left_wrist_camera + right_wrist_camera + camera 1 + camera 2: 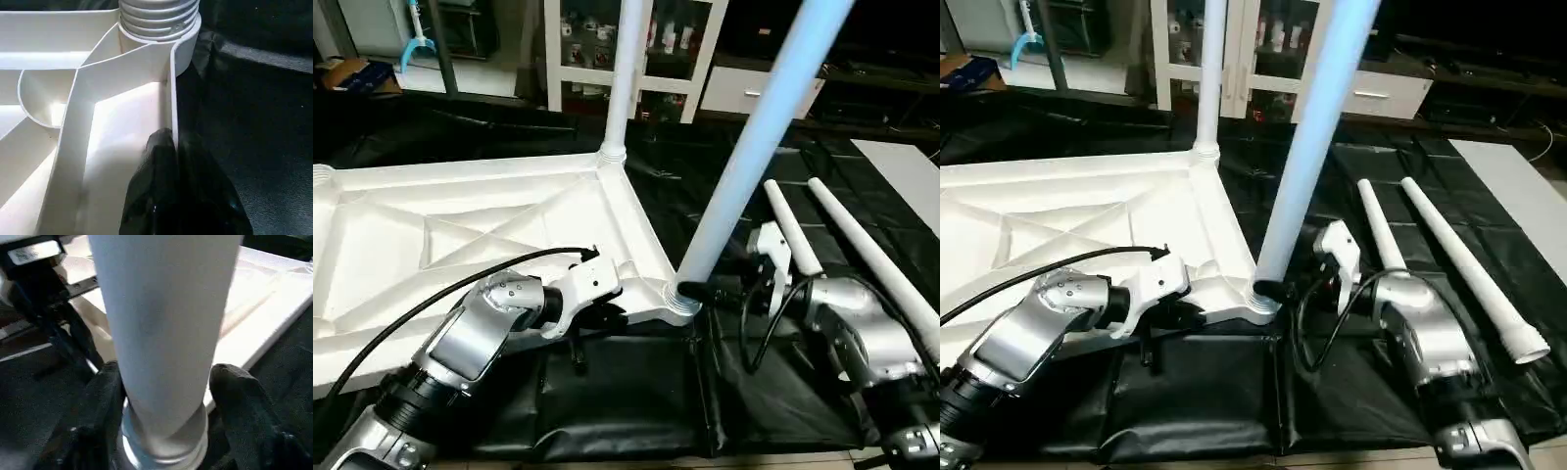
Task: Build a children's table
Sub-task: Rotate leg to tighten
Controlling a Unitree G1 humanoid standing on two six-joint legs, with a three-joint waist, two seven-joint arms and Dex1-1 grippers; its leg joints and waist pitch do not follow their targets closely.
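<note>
The children's table top (460,235) lies upside down, white, with its X ribs facing up. One leg (625,78) stands upright in the far right corner socket. A second leg (754,147) leans in the near right corner socket (677,299). My right gripper (166,382) is shut on this leg just above its collar, one finger (105,396) on each side. My left gripper (168,142) is shut on the top's rim wall close to that socket. Two loose legs (1376,230) (1459,264) lie side by side on the cloth to the right.
A black cloth (626,401) covers the work surface under and around the top. A white glass-door cabinet (582,49) stands behind, with a white board (906,166) at the far right and a cardboard box (352,73) at the far left.
</note>
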